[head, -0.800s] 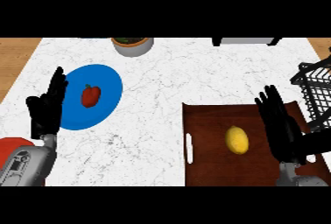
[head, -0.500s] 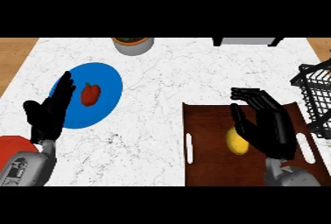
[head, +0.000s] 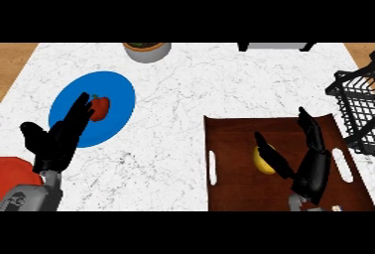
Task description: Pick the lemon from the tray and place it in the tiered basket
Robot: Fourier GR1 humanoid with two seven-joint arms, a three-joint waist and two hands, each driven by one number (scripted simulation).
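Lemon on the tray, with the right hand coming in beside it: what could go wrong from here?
1. The right hand is open with only its thumb at the lemon; closing now might nudge the round fruit across the brown tray instead of gripping it.
2. The tiered basket stands close at the right, so a low carry could catch its wire rim.

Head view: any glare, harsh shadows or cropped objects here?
Head view: lighting is flat, no glare on the white marble counter; no cast shadow shows beneath the yellow lemon or black right hand; the black wire tiered basket is cropped at the right edge.
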